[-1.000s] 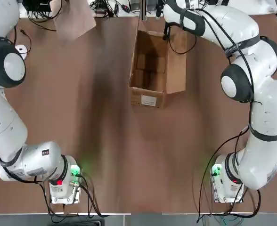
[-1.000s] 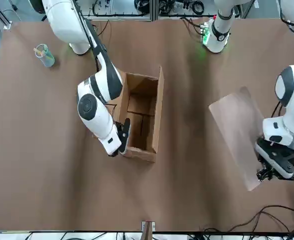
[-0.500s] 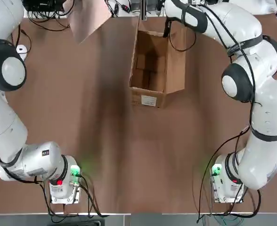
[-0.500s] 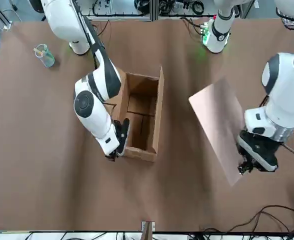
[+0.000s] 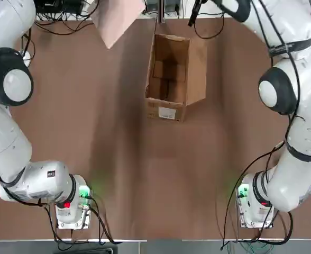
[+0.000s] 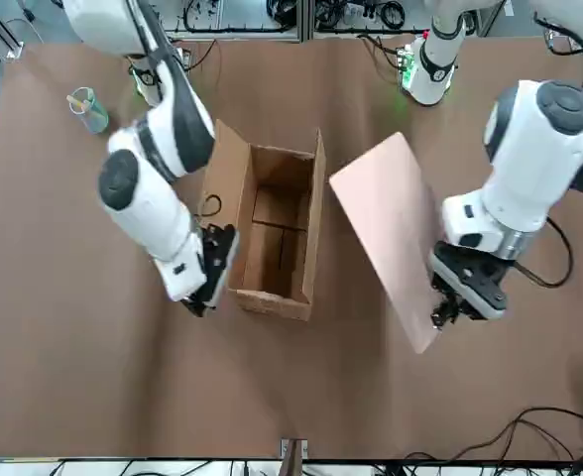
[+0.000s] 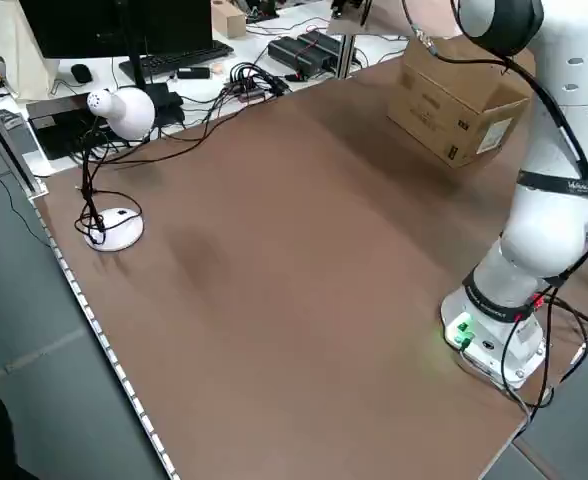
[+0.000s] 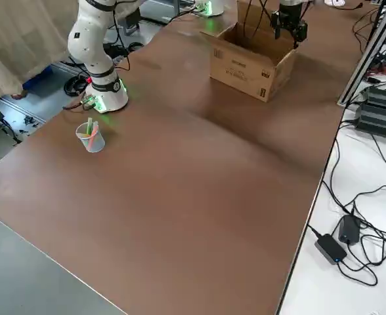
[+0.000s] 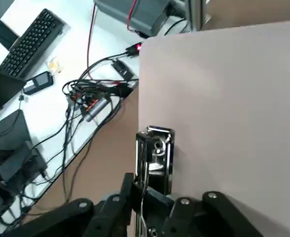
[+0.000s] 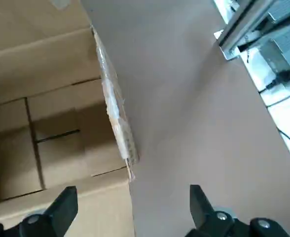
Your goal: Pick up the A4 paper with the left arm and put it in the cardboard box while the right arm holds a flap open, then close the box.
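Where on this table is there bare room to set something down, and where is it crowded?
The widest bare patch lies between the cardboard box and the two arm bases. Another stretches from the small cup to the table's far edge. It is crowded round the box: the open right claw hangs beside one flap, and the left claw carries the A4 paper in.

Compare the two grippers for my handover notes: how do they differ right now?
The left gripper is shut on the paper, carrying it tilted in the air beside the box. The right gripper is open and empty, near the box's other side. Both point roughly downward.
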You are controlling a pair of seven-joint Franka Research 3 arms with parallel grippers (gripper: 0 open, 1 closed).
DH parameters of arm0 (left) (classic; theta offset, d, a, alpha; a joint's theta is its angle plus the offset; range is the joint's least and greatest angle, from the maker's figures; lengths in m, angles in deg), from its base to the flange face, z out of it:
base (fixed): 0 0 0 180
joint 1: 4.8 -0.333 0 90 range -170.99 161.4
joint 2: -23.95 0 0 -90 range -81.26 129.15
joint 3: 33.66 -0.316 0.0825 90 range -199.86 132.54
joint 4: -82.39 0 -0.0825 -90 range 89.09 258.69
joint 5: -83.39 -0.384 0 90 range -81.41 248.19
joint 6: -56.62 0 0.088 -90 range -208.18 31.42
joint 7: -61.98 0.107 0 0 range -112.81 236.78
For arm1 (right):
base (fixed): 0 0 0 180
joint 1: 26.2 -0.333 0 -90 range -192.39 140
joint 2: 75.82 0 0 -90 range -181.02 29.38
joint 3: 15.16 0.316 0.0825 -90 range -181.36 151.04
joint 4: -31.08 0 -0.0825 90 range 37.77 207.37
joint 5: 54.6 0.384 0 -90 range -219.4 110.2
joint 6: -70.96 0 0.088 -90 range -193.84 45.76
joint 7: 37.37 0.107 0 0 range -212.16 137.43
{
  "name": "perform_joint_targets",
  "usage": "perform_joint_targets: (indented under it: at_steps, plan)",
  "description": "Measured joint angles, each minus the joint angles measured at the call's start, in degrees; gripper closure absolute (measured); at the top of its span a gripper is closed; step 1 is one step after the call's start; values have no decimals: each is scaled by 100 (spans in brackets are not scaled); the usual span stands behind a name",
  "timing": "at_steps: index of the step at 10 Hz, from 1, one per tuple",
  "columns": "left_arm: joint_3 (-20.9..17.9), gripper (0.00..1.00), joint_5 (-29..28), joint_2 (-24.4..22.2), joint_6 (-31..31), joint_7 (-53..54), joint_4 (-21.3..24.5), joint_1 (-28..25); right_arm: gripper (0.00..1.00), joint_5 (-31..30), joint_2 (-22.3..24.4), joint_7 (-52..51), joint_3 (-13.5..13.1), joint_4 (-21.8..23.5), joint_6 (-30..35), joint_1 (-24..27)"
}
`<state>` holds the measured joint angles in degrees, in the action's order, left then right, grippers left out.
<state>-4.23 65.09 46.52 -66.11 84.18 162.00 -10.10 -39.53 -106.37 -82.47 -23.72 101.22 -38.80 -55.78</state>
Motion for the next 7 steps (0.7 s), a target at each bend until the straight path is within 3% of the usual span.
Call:
perform_joint_targets:
  at_steps: [3, 7]
  plan:
    - [3, 97, -2, -29, 178, -818, -166, 583, 0, 14, 568, 326, -103, -18, 653, 347]
    - [-26, 97, -9, -30, 185, -2009, -261, 1203, 0, 14, 915, 345, -590, -11, 1157, 502]
